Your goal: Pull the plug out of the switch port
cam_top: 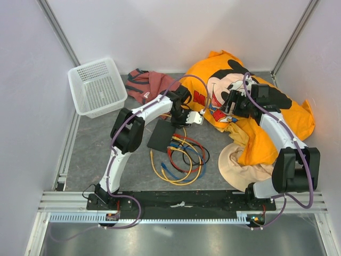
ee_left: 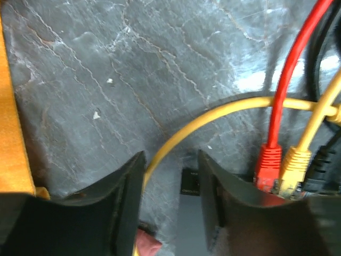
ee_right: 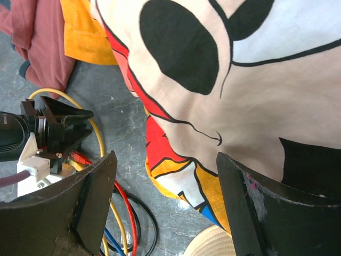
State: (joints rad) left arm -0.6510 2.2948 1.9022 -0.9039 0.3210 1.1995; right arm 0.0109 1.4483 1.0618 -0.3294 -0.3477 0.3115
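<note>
The switch [cam_top: 161,136] is a flat black box lying on the grey mat. Red, yellow, blue and black cables [cam_top: 181,157] run from its right edge and coil toward me. My left gripper [cam_top: 185,114] is open just beyond that edge, pointing down. In the left wrist view the gripper [ee_left: 170,160] has a yellow cable [ee_left: 213,114] passing between its open fingers. The red plug [ee_left: 269,162], yellow plug [ee_left: 294,164] and a black plug [ee_left: 322,166] stand just right of the right finger. My right gripper [ee_right: 165,160] is open and empty over the orange shirt [ee_right: 202,80].
The orange cartoon shirt [cam_top: 256,109] covers the right side, with a beige cloth [cam_top: 240,168] below it. A maroon garment [cam_top: 147,84] lies at the back. A white basket [cam_top: 97,85] stands at the back left. White walls enclose the mat.
</note>
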